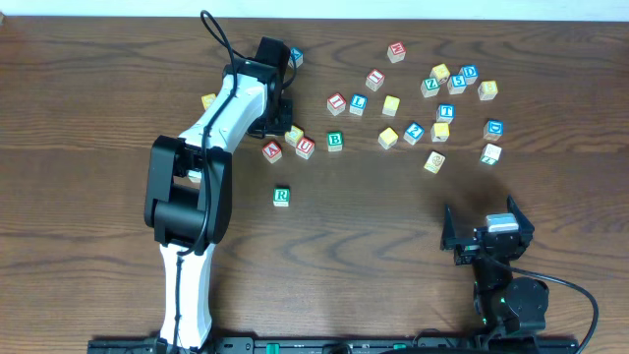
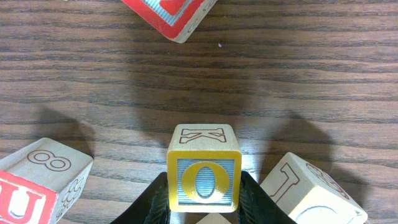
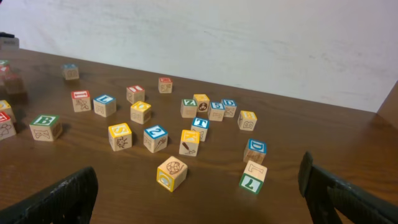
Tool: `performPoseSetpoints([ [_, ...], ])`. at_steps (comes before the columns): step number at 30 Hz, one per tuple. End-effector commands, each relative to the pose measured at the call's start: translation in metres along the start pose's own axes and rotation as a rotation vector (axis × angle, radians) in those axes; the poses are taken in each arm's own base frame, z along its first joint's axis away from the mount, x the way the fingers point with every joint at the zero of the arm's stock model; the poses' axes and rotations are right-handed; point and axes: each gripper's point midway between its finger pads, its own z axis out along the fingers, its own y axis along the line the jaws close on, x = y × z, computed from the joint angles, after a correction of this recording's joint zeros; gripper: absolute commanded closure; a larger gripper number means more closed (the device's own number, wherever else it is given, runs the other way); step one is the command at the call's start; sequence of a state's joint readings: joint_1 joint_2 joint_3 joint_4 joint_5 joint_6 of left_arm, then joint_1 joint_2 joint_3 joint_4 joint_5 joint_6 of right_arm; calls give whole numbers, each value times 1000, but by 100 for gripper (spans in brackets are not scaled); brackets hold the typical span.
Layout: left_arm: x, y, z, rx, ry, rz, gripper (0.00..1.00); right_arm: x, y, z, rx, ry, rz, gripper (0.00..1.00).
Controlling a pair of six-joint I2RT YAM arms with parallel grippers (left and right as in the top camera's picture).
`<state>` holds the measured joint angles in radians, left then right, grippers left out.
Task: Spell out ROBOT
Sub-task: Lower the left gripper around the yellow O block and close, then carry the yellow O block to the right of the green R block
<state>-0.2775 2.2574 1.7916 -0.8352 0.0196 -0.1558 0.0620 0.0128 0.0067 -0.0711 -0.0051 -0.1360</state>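
A yellow-faced O block stands on the table with a K on a side face. My left gripper is closing on it, one black finger at each side. From overhead, that gripper sits over the yellow block among red-lettered cubes. The green R block lies alone nearer the front. The green B block is just right of the left gripper, and the blue T block sits in the right cluster. My right gripper stands open and empty at the front right.
A red U cube lies close on the left of the O block, a pale cube close on its right, and a red cube ahead. Several loose cubes are scattered at the back right. A yellow cube lies before the right gripper.
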Motion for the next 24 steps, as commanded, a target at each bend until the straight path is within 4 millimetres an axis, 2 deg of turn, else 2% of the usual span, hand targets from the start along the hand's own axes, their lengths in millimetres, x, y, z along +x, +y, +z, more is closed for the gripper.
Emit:
performPoseSetpoints([
  [1,3,5,8,-18,16,2,71,1,0,0,1,4,8,1],
  [9,1,3,2,-9,16,1,72,1,0,0,1,4,8,1],
  [12,-3,2,-14,0,5,1,75,1,0,0,1,4,8,1],
  [16,-13,-9,-48,66,-56,0,75,2,0,0,1,5,8,1],
  [19,-21,-11,-84,93,-129,1,75,1,0,0,1,4,8,1],
  [22,-23,-11,-114,104,-180,1,75,1,0,0,1,4,8,1],
  [23,-20,-9,-133,109,-202,1,76,1,0,0,1,4,8,1],
  [24,-17,-9,-142,111,-208,1,77,1,0,0,1,4,8,1],
])
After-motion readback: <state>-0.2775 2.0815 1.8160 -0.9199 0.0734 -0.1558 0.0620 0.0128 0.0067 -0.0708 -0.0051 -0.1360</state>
